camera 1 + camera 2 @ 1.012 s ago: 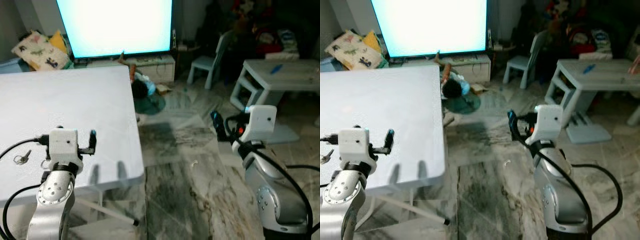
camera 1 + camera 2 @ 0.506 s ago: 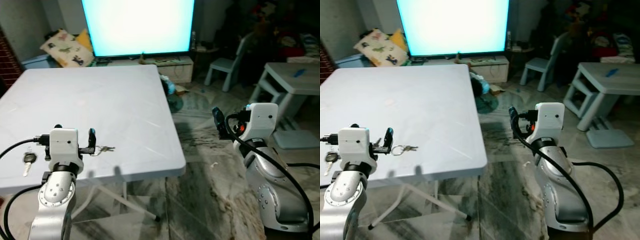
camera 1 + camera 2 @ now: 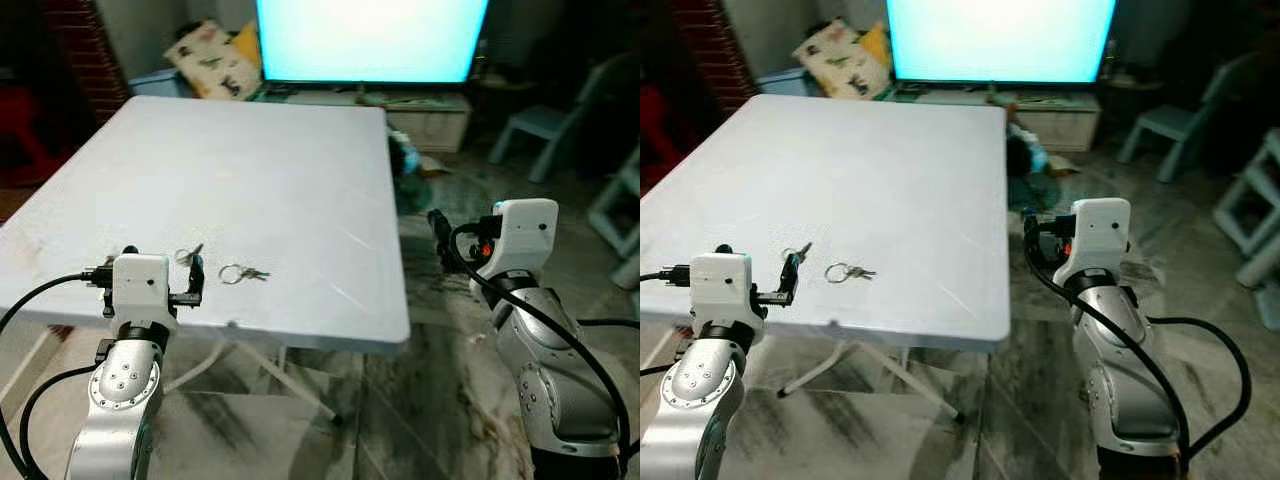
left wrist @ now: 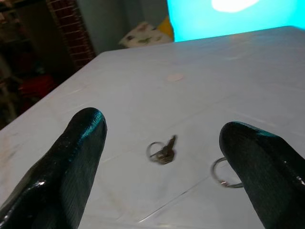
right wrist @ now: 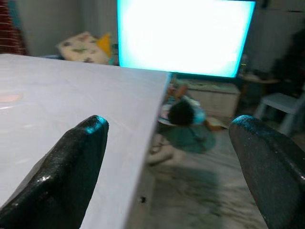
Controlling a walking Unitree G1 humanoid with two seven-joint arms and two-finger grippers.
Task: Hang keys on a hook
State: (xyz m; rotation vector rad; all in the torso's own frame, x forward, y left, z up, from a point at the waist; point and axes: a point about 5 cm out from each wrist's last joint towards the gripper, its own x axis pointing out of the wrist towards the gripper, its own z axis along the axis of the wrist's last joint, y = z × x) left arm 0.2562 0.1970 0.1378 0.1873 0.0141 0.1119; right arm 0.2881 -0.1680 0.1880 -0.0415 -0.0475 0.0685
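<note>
Two sets of keys lie on the white table (image 3: 280,160) near its front edge. One is a ring with small keys (image 3: 240,273); the other is a single key on a ring (image 3: 187,255), also the key on a ring (image 4: 162,151) in the left wrist view. My left gripper (image 3: 165,264) hovers open at the front edge, just short of the single key, which lies between its black fingers (image 4: 71,176). My right gripper (image 3: 437,228) is open, held over the floor to the right of the table, its fingers (image 5: 76,157) pointing along the table's right edge.
A bright TV screen (image 3: 370,35) stands behind the table, with cushions (image 3: 215,60) to its left. A brick wall (image 3: 85,45) is at the far left. A small light-blue chair (image 3: 525,125) stands at the back right on the marble floor (image 3: 440,400).
The whole view has swung leftward, so the table now sits in the middle. The second key beside the ring has come into view. Both arms have swung left with the view.
</note>
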